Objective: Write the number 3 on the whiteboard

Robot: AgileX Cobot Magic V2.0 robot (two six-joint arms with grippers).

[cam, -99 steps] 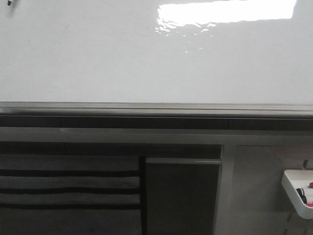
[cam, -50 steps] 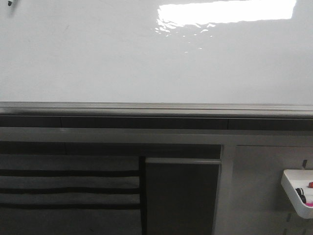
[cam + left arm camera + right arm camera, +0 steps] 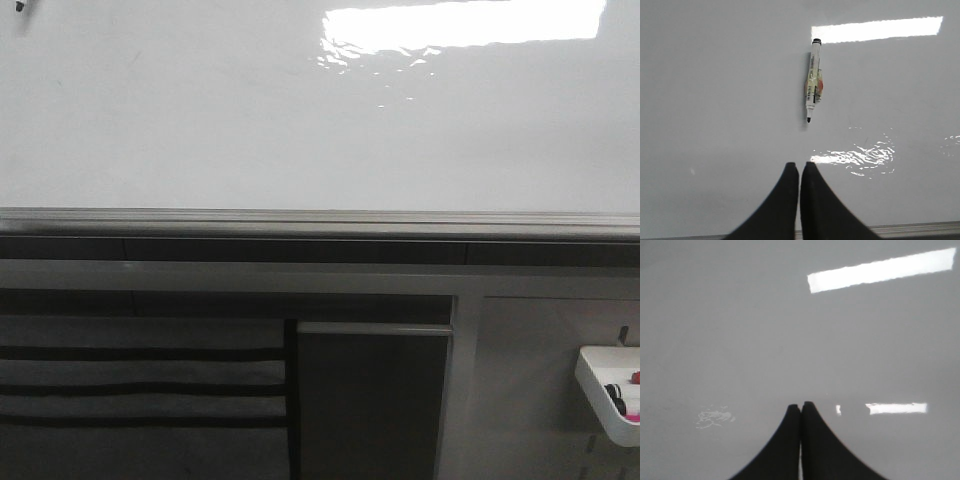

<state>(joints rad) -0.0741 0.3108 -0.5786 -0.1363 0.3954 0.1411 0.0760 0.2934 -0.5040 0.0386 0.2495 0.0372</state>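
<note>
The whiteboard fills the upper half of the front view, glossy white with a bright glare patch and a grey bottom rail. No number 3 shows on it in any view. In the left wrist view a white marker with a black tip sticks to the whiteboard, tip pointing towards my left gripper, which is shut and empty a short way from it. My right gripper is shut and empty, facing a bare part of the whiteboard. Neither gripper shows in the front view.
Below the rail are grey cabinet panels and a slatted grey panel. A white tray holding small dark and pink items hangs at the lower right. A small dark mark shows at the board's top left corner.
</note>
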